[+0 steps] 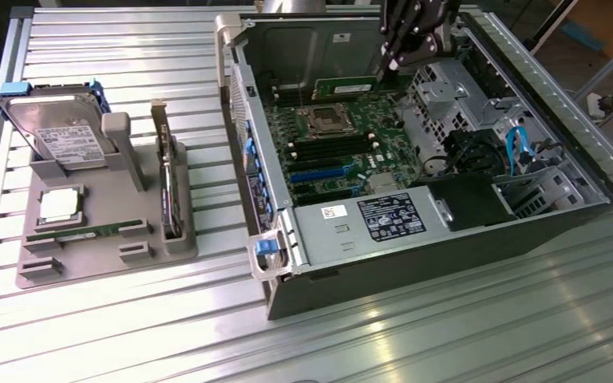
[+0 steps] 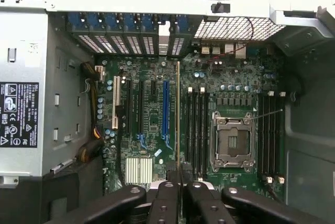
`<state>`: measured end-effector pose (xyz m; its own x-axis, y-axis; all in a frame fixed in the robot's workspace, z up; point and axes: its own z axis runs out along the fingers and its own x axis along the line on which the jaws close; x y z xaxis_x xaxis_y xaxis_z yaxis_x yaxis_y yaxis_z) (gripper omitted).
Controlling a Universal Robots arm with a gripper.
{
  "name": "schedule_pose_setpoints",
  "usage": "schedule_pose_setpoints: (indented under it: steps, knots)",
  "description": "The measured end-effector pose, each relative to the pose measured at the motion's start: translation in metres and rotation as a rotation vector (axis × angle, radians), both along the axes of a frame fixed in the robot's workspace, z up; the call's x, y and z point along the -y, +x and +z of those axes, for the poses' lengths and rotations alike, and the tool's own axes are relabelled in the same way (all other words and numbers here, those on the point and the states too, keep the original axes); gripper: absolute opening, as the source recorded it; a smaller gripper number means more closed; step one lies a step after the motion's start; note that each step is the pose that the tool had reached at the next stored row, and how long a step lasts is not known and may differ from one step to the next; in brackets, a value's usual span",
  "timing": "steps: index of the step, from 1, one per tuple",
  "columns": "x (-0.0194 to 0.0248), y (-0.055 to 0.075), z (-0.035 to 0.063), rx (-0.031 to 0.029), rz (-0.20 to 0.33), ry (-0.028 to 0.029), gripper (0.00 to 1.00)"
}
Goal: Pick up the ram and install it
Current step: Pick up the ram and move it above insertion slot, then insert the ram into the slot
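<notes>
The ram (image 1: 345,83) is a thin green stick held level above the motherboard (image 1: 338,159) inside the open computer case (image 1: 285,255). My gripper (image 1: 395,65) is shut on it partway along, coming down from the back of the case. In the wrist view the ram (image 2: 178,114) shows edge-on as a thin line running out from between my fingertips (image 2: 166,190). It hangs over the board between the blue expansion slot (image 2: 165,109) and the black memory slots (image 2: 196,130), apart from them. The open processor socket (image 2: 232,141) lies beside those slots.
On the exterior view's left a grey holder (image 1: 104,255) carries a hard drive (image 1: 57,136), a square silver chip (image 1: 60,203), another green stick (image 1: 83,233) and an upright dark card (image 1: 166,183). The power supply (image 1: 381,219) and drive cage (image 1: 450,96) crowd the case.
</notes>
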<state>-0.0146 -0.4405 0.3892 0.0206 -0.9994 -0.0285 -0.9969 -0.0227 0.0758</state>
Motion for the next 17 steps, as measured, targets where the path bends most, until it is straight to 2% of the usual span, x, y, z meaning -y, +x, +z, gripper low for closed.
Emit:
schedule_pose_setpoints:
  steps: [2, 9, 17]
  knots:
    - [-0.0059, 0.000, -0.0001, 0.0001, 0.000, -0.0001, 0.12]
    - [-0.0189, 0.000, -0.0006, 0.0004, 0.000, 0.0001, 0.12]
    - [-0.0190, 0.000, -0.0006, 0.0004, 0.000, 0.0001, 0.12]
